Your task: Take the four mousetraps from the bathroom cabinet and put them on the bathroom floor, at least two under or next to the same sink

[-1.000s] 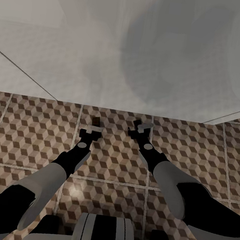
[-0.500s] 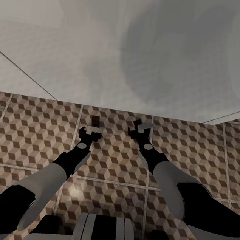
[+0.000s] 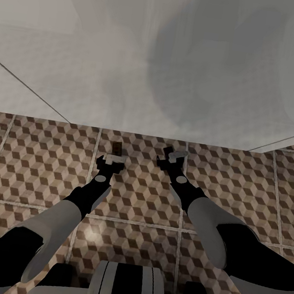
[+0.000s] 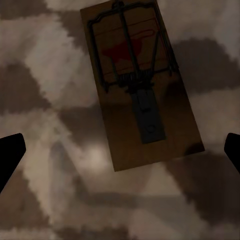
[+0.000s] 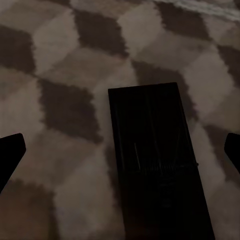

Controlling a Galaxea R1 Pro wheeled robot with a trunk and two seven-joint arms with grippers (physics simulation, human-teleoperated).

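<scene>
- Head view: both arms reach forward and down over the floor [image 3: 37, 159], its cube-pattern tiles filling the lower half of the frame. A pale grey-white surface with blurred shadows takes the upper half; what it is cannot be told. The left gripper [image 3: 111, 160] sits just left of centre, with a small brown trap [image 3: 117, 148] lying on the tiles just above it in the frame, near the pale surface's edge. The right gripper [image 3: 173, 155] sits just right of centre; its fingers look spread, though they are small here.
- Left wrist view: the trap [image 4: 142, 80] lies flat on the tile, upper centre of the frame, slightly tilted, with its wire bar, spring and a red mark showing. The left gripper's dark fingertips [image 4: 11, 152] sit at the far left and right edges, spread wide and touching nothing.
- Right wrist view: a second trap [image 5: 152, 160] lies flat on the tile in deep shadow, from centre to the lower edge. The right gripper's fingertips [image 5: 11, 150] are likewise at the two side edges, spread wide and apart from it.
- Handling, as a judgement: each trap looks light, stiff and thin. Hold it across the long wooden edges, clear of the sprung wire. Lying flush, it would be awkward to lift.
- No readable writing or brand; the red mark is too blurred to read.
</scene>
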